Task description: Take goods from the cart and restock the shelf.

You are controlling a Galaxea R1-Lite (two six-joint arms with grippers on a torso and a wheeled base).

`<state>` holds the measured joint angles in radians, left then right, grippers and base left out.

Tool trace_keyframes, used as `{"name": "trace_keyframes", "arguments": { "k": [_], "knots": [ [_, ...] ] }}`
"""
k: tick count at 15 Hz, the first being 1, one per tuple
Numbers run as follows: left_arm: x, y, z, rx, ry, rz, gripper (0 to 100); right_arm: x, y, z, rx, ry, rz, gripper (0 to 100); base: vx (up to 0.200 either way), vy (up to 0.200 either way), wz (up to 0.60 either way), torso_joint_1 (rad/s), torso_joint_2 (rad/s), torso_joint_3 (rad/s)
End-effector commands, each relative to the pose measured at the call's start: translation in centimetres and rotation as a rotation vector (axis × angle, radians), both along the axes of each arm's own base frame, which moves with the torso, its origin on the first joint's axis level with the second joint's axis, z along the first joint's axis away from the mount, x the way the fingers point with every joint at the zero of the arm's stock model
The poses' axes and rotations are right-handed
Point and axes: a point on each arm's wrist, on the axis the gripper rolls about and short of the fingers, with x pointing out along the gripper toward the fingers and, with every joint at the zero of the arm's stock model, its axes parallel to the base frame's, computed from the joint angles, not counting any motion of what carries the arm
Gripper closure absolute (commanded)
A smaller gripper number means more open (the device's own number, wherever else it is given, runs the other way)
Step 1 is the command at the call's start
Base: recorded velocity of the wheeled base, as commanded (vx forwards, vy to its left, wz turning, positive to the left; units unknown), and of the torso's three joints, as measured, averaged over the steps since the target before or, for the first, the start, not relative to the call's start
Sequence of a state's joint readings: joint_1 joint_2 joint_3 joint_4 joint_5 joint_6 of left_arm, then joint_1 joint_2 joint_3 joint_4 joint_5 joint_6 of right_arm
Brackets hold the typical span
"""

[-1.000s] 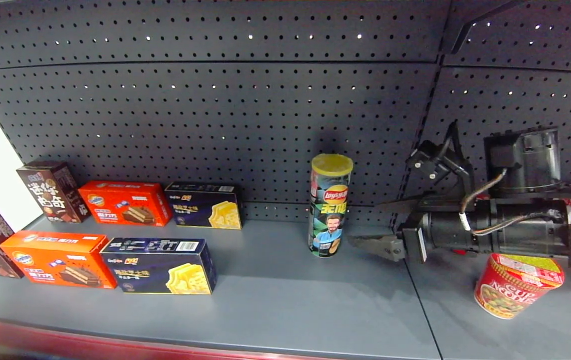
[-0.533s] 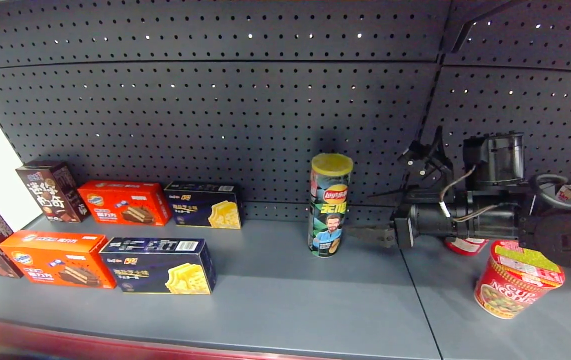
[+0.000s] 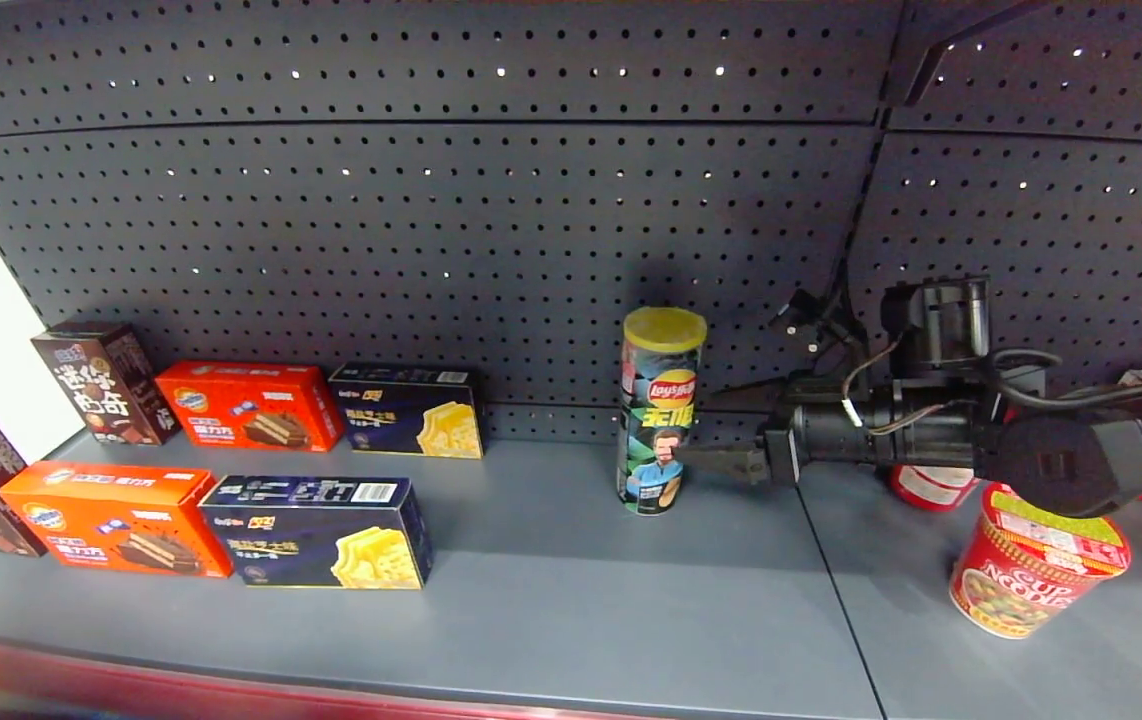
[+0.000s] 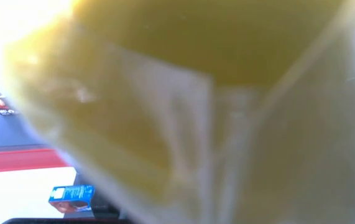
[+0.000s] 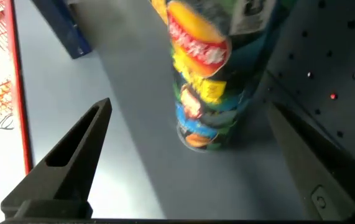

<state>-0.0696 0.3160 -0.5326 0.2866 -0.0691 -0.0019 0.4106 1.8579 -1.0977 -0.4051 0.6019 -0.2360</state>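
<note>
Right gripper (image 3: 726, 428) spread wide, just right of one chips can (image 3: 659, 410); six boxes (image 3: 321, 530) left; tilted noodle cup (image 3: 1031, 575) near right.

Six boxes (image 3: 321, 530); one chip can (image 3: 659, 420)

We log the right gripper (image 3: 709, 425) sliding left along the shelf (image 3: 571, 600) toward the chip can. Its spread fingertips now sit just beside the chip can (image 3: 659, 415), and the elbow swings in above the cup noodles (image 3: 1031, 575).
</note>
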Motion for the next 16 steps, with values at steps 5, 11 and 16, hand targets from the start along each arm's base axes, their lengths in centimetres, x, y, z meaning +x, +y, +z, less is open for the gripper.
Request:
{"name": "trace_keyframes", "arguments": {
  "k": [5, 11, 16],
  "knots": [
    [0.0, 0.0, 0.1, -0.001, -0.001, 0.002, 100, 2.0, 1.1, -1.8, 0.020, 0.000, 0.053, 0, 0.000, 0.000, 0.00, 0.000, 0.00, 0.000],
    [0.0, 0.0, 0.0, -0.001, 0.002, 0.005, 100, 3.6, 1.8, -2.4, 0.026, -0.008, 0.061, 0, 0.000, 0.000, 0.00, 0.000, 0.00, 0.000],
    [0.1, 0.0, -0.1, 0.000, 0.010, 0.007, 100, 4.6, 2.5, -3.7, 0.021, 0.005, 0.067, 0, 0.000, 0.000, 0.00, 0.000, 0.00, 0.000]
  ]
}}
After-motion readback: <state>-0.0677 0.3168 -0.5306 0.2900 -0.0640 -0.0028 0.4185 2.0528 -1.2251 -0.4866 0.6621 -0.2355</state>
